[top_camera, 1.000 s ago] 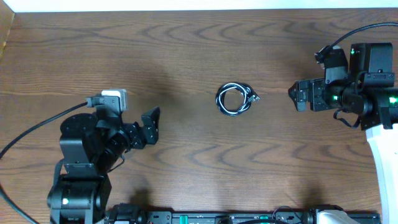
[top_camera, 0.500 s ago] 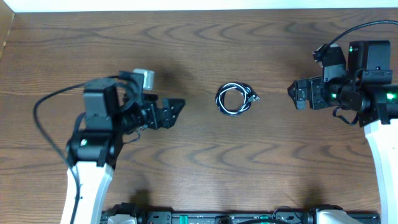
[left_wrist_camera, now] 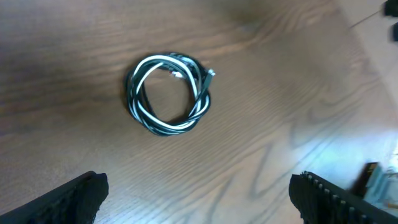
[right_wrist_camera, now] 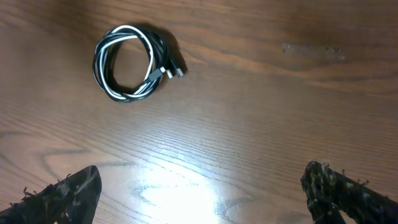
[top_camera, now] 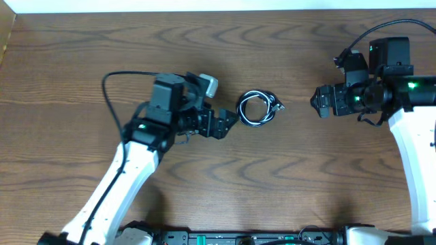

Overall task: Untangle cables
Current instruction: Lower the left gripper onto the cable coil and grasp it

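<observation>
Cables (top_camera: 256,108) lay flat in one round black-and-white coil, plugs poking toward the right gripper (top_camera: 319,102). Left gripper (top_camera: 231,124) sat just beside the coil, clearly nearer; the right one stood well off. Both jaws spread wide, holding nothing.

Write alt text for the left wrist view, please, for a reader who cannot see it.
A small coil of black and white cables lies untouched on the wooden table. The open left gripper shows only its two dark fingertips at the bottom corners, with nothing between them.
</observation>
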Controlling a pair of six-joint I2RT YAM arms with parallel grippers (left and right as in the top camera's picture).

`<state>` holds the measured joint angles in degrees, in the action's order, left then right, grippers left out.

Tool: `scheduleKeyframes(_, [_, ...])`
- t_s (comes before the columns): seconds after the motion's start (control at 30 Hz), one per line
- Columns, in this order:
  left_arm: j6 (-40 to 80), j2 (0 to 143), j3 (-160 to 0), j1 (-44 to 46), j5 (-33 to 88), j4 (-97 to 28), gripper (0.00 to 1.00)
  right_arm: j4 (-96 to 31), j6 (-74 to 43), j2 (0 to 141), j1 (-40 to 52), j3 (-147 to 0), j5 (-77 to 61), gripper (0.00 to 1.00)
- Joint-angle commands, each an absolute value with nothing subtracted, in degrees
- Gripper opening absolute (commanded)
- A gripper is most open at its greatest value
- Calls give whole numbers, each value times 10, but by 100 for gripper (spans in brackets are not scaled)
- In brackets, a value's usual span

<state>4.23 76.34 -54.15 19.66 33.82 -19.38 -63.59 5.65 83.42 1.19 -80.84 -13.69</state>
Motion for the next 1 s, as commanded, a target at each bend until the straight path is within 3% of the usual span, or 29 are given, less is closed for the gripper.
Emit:
scheduleKeyframes(0.0, [33,788,-555,218,301,-176,98,-632,46,844,10,-815,-140,99])
scheduleKeyframes(0.43, [37,869,-555,282,214,-101,98,-610,-117,855,10,-781,28,99])
scheduleKeyframes(0.97, [37,937,-555,320,99,-21,99,-568,-148,855,10,-681,41,99])
